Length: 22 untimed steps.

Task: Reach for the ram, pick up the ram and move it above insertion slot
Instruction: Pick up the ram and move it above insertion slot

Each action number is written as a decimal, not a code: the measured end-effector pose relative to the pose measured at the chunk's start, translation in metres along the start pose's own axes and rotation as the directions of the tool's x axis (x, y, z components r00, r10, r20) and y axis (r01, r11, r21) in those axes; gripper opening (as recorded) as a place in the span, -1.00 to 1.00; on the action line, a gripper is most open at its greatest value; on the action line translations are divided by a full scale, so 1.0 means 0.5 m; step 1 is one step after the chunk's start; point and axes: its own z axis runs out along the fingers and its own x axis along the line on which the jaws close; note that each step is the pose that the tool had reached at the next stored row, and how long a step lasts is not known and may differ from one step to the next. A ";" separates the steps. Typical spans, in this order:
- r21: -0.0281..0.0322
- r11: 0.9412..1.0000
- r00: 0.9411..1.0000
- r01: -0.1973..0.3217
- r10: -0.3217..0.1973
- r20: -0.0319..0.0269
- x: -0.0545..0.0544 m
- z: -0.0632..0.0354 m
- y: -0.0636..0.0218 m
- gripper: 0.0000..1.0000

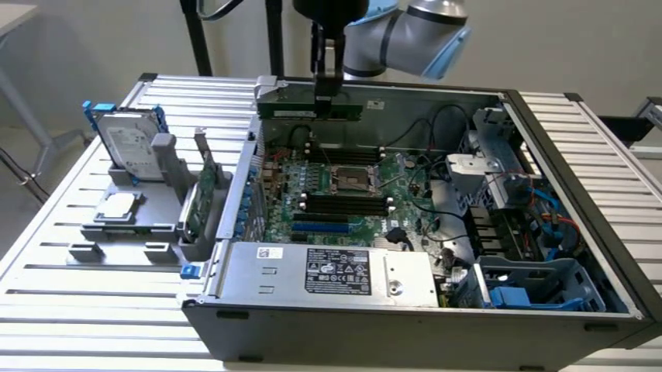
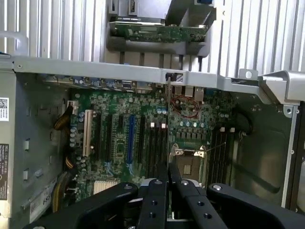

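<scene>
Gripper (image 1: 328, 87) hangs over the far edge of the open computer case (image 1: 579, 194), fingers (image 2: 157, 200) pinched nearly together on the ram (image 1: 310, 108). The stick is held by its long edge, level, so it hangs flat and lengthwise under the tool, a thin green strip just above the far wall of the case.

In the wrist view the fingers meet with almost no gap; the ram between them is edge-on there and hard to make out.

Below lies the motherboard (image 1: 342, 194), its dark memory slots (image 1: 346, 205) running across the exterior view's left and right, parallel with the held stick. Judgement: ram is lifted and oriented to match, but sits further back than the slots.

Hard drive (image 1: 129, 143) and expansion card (image 1: 210, 194) stand in their holders outside the case, on the exterior view's left.
</scene>
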 end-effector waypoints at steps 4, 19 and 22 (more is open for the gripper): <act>0.000 1.000 1.000 0.000 0.000 0.000 -0.019 0.011 -0.030 -0.74; 0.001 1.000 1.000 -0.020 0.020 -0.016 -0.048 0.013 -0.117 -0.74; 0.002 0.999 0.999 -0.037 0.037 -0.027 -0.048 0.011 -0.120 -0.74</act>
